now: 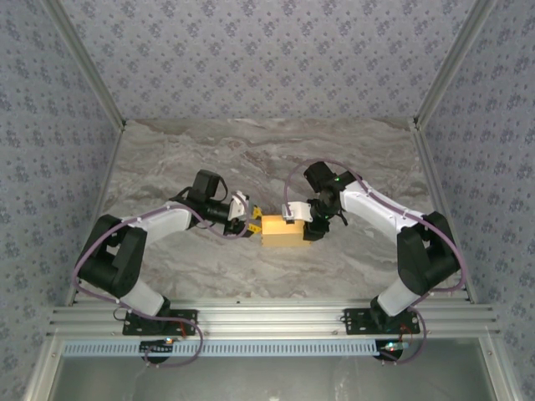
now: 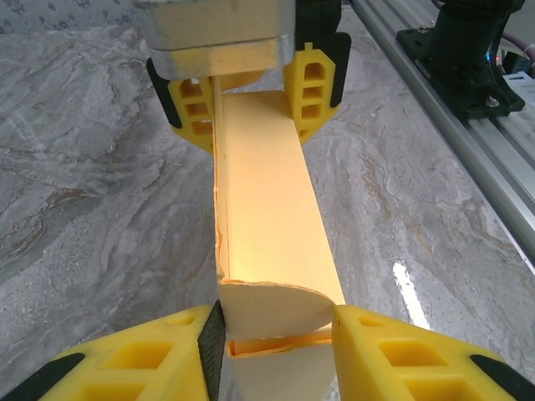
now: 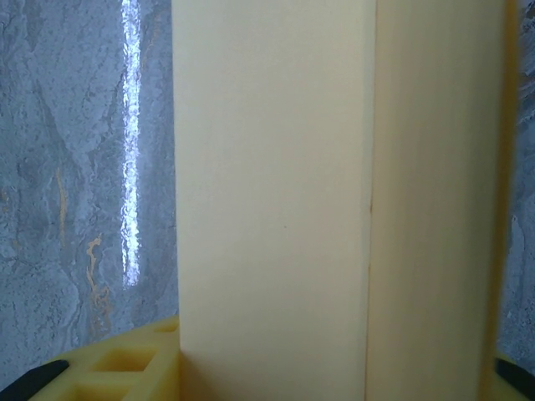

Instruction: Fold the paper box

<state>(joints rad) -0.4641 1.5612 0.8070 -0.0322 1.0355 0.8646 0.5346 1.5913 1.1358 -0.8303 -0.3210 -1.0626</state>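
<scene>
The paper box (image 1: 280, 231) is a yellow-orange card sleeve held up above the marble table (image 1: 251, 159) between my two grippers. In the left wrist view the paper box (image 2: 267, 200) runs away from the camera, with a pale curved end flap (image 2: 276, 311) at the near end. My left gripper (image 2: 276, 334) has its yellow fingers pressed on both sides of that end. At the far end the right gripper (image 2: 255, 96) clamps the box between its fingers. In the right wrist view the paper box (image 3: 276, 192) spans the gap of my right gripper (image 3: 334, 380).
An aluminium rail (image 1: 267, 322) runs along the near table edge, with the right arm's base (image 2: 468, 50) bolted to it. Patterned enclosure walls (image 1: 267, 50) stand at the back and sides. Bare marble lies behind the box.
</scene>
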